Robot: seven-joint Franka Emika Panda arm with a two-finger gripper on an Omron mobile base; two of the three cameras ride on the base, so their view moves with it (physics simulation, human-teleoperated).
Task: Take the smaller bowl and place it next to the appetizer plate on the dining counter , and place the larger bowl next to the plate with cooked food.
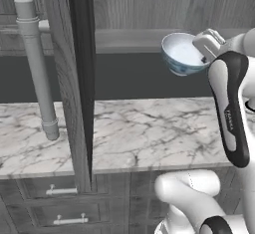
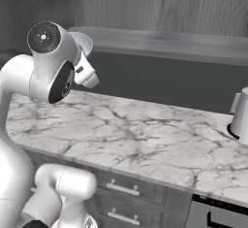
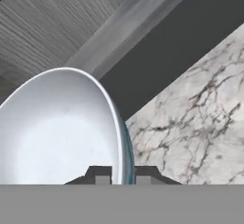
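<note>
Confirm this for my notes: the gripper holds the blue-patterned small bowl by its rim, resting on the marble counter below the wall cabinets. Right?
Not quite. The gripper does pinch the smaller bowl by its rim, but the bowl is not resting on the marble counter; it is held up in the air above it, in front of the dark backsplash. The left base view shows the gap.

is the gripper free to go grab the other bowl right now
Probably not. The gripper is shut on the rim of the small bowl, holding it in the air above the marble counter. It would likely need to set that bowl down first.
</note>
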